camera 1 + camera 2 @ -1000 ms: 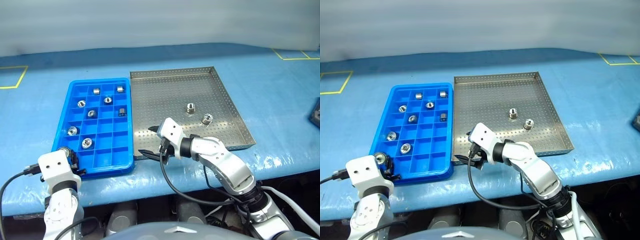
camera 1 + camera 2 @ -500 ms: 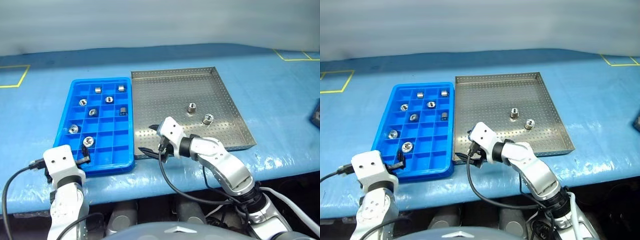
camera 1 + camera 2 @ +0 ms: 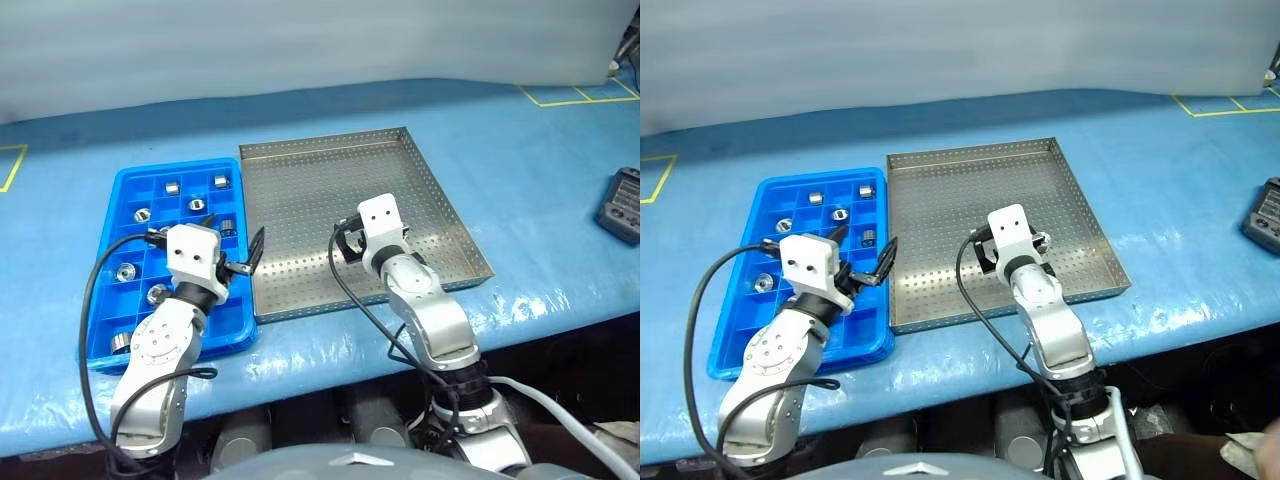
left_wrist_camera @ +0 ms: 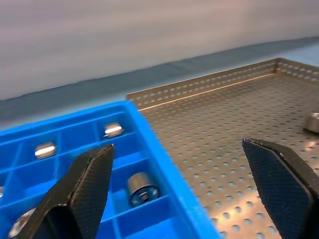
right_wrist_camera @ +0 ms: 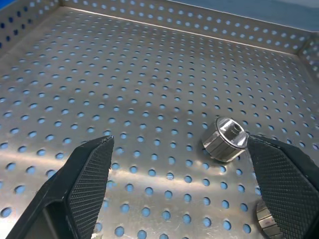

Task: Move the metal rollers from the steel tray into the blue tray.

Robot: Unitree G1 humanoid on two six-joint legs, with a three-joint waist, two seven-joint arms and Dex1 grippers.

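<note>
Your right hand [image 5: 184, 191], fingers spread and empty, sits off-centre of the nearest roller [image 5: 225, 139] in the steel tray [image 3: 300, 190]; closing may knock it away.

Steel tray [image 3: 300, 215]: grey sheet metal, perforated all over, brushed, dull sheen with soft glare patches. Metal rollers [image 5: 225, 139]: bright polished silver, mirror-like rim, ribbed sides. Blue tray [image 3: 108, 255]: moulded plastic, smooth, semi-gloss, highlights along the grid walls. Tabletop [image 3: 530, 170]: blue film-like cover, glossy and wrinkled at the 6 o'clock edge. Pincer fingers [image 5: 87, 172] on the right arm: black, matt, fine knurled texture; left pincer fingers [image 4: 92, 177] alike.
</note>
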